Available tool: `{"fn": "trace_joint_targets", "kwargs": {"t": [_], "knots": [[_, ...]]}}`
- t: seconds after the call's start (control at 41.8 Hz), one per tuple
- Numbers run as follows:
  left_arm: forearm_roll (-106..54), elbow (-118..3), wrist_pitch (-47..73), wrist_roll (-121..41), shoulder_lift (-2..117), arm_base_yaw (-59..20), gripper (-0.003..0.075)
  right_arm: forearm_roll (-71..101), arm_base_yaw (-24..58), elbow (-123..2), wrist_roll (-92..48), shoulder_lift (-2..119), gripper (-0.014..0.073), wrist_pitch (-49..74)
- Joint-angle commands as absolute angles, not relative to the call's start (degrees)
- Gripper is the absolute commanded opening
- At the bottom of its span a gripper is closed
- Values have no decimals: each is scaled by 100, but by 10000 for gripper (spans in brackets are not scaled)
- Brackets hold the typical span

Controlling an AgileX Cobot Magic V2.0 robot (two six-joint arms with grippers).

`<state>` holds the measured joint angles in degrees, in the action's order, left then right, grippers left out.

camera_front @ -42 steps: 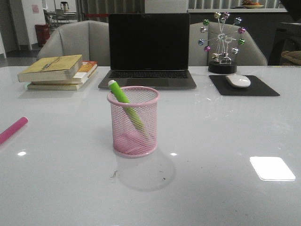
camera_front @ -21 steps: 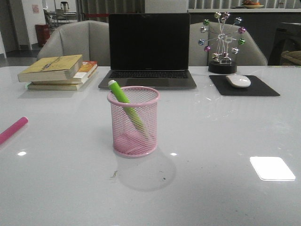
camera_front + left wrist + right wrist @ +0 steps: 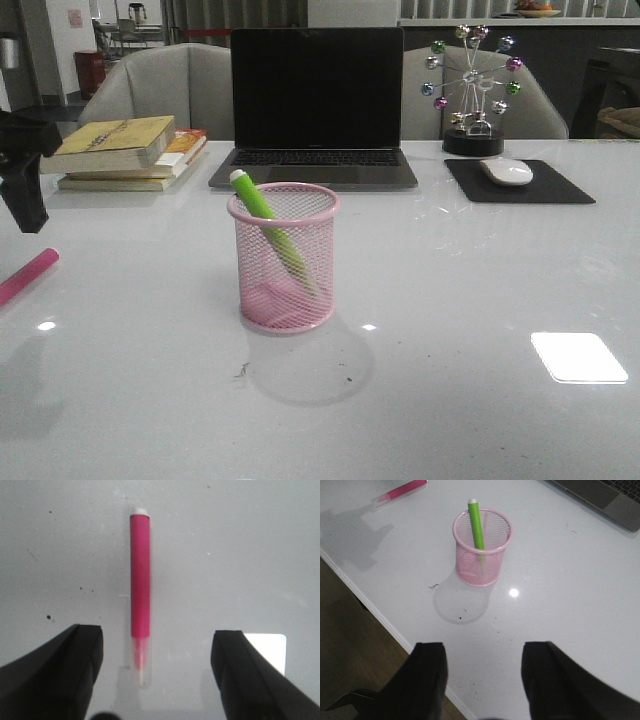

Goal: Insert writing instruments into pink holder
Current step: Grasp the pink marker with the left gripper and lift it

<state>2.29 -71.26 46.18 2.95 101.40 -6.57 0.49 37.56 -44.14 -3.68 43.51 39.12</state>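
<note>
While my left gripper (image 3: 155,675) hangs above the white table (image 3: 480,300) with its fingers (image 3: 55,670) spread wide and grasping nothing, the pink-red marker (image 3: 140,590) lies flat between them in the frame's centre. At the front view's left edge the same marker (image 3: 28,275) rests on the table. The pink holder (image 3: 285,258) stands upright at centre, the lime green marker (image 3: 268,225) leaning inside. My right gripper (image 3: 482,680) is likewise spread and empty.
</note>
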Motion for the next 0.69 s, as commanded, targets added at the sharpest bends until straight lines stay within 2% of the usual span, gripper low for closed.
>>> {"fn": "trace_joint_targets", "kwargs": {"t": [0.0, 0.12, 0.359, 0.67], "knots": [[-92, -7663, 4569, 86, 10395, -443, 509, 0, 3753, -4570, -399, 4319, 456, 3515], [-578, -8005, 4516, -645, 10822, -358, 509, 0, 3753, -4570, -399, 4319, 456, 3515], [-550, -8623, 4559, -680, 11328, -358, 509, 0, 3753, -4570, -399, 4319, 456, 3515], [-182, -8805, 4671, -680, 11556, -358, 508, 0, 3753, -4570, -399, 4319, 456, 3515]]}}
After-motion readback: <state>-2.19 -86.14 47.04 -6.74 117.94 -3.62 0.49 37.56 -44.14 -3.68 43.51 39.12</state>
